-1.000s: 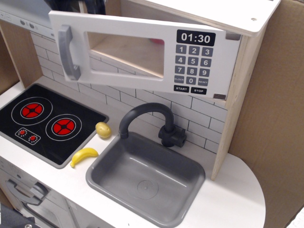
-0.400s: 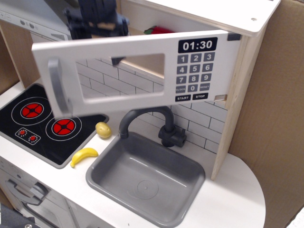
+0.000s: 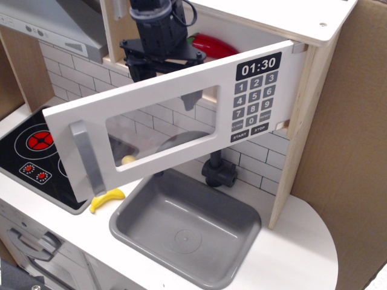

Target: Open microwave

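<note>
The microwave point(image 3: 302, 109) is a pale wood box at the top right. Its wide white door point(image 3: 145, 99) stands swung well open toward me, hinged at the right, with the grey bar handle point(image 3: 87, 158) at its free left end. The black keypad point(image 3: 253, 99) and the clock display point(image 3: 260, 65) show on the door. My black gripper point(image 3: 163, 75) reaches down into the opening just behind the door's top edge. One finger point(image 3: 192, 98) shows through the clear window. The fingers stand apart and hold nothing. A red toy pepper point(image 3: 213, 45) lies inside the microwave.
A grey sink point(image 3: 181, 232) with a dark faucet point(image 3: 217, 172) lies below the door. A yellow banana point(image 3: 107, 198) and a yellow round toy point(image 3: 128, 160) lie beside the black stove point(image 3: 27, 154). The grey range hood point(image 3: 54, 21) is at the top left. A cardboard wall point(image 3: 354, 151) stands at the right.
The door has swung from partly open to wider open, its handle end moving down and toward me. My gripper has moved right and down behind the door.
</note>
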Controlling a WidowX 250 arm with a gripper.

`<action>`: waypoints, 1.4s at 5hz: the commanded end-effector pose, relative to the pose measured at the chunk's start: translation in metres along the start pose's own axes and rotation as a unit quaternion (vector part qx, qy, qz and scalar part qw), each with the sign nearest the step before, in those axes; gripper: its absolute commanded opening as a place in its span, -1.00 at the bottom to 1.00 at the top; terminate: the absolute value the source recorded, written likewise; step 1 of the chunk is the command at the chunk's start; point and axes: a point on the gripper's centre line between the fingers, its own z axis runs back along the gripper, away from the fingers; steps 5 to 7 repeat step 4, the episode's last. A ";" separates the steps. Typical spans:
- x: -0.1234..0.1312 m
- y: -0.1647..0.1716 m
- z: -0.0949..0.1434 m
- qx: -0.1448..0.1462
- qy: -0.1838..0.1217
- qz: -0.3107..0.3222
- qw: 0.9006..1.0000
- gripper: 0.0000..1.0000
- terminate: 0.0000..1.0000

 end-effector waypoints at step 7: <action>0.006 -0.007 0.001 0.004 -0.041 -0.012 0.999 1.00 1.00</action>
